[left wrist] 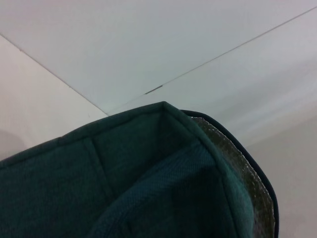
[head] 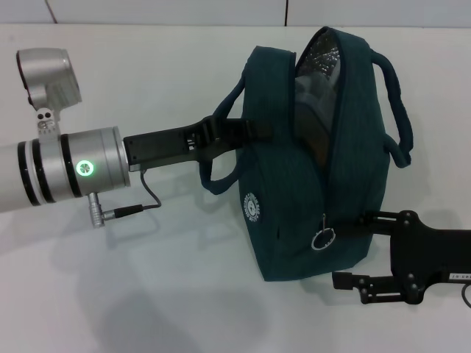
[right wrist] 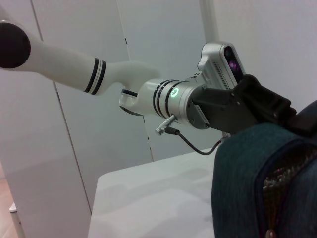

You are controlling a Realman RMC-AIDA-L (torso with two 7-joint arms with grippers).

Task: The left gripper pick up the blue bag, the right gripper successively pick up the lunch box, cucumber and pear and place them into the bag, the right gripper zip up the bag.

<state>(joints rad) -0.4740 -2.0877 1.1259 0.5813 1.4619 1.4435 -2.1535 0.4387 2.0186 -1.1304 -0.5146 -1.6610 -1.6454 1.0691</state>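
Blue bag stands upright on the white counter: dark teal woven fabric, padded loop handles, crinkled silver foil lining at its gaping top, ring zip pull hanging on its front. Left tool reaches to the bag's near handle, clamped on it. Right tool, matte black, sits at the bag's lower front; grip unclear. Pale panelled walls behind the bag.

A: What else shows?
B: A white tabletop, running from 6 to 12 o'clock.
A: And at 12?
B: Pale wall panels, possibly with thin seams.
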